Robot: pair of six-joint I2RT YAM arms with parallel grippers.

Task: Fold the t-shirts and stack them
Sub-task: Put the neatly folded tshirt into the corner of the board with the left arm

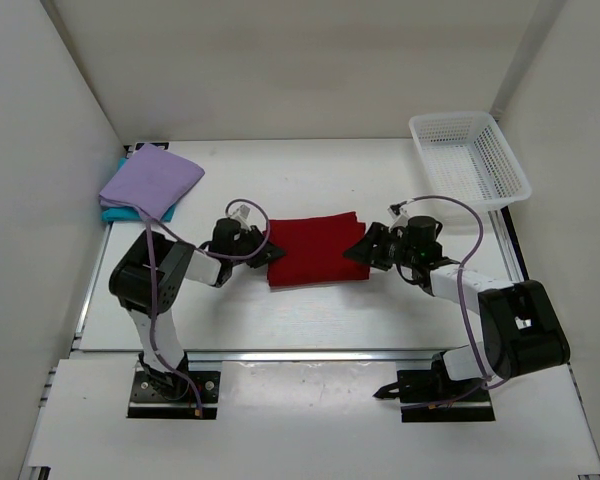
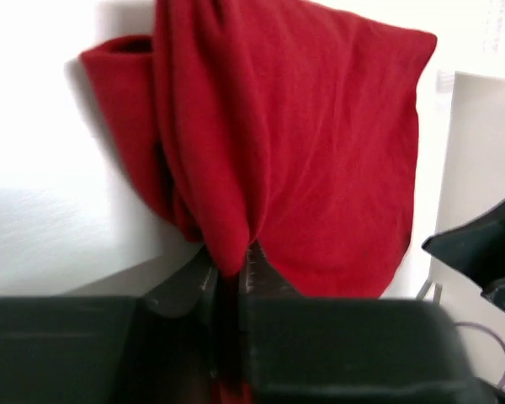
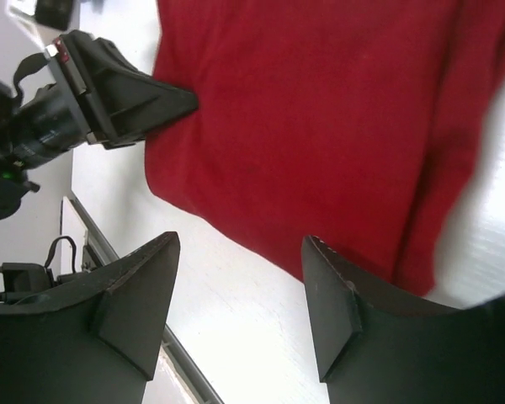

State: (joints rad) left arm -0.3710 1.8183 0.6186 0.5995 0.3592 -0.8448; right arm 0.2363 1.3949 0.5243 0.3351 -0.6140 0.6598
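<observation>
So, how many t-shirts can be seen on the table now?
3. The dark red t-shirt lies in the middle; the lavender t-shirt sits on the teal t-shirt, far left. More could hide beneath.

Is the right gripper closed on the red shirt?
No, the right gripper is open, its fingers wide apart and not pinching the red shirt.

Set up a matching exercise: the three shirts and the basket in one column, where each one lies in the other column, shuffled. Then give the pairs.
1. dark red shirt
2. lavender shirt
3. teal shirt
4. white basket

A. far right corner
B. bottom of the far-left pile
C. centre, folded
D. top of the far-left pile

Pairs: 1-C, 2-D, 3-B, 4-A.
</observation>
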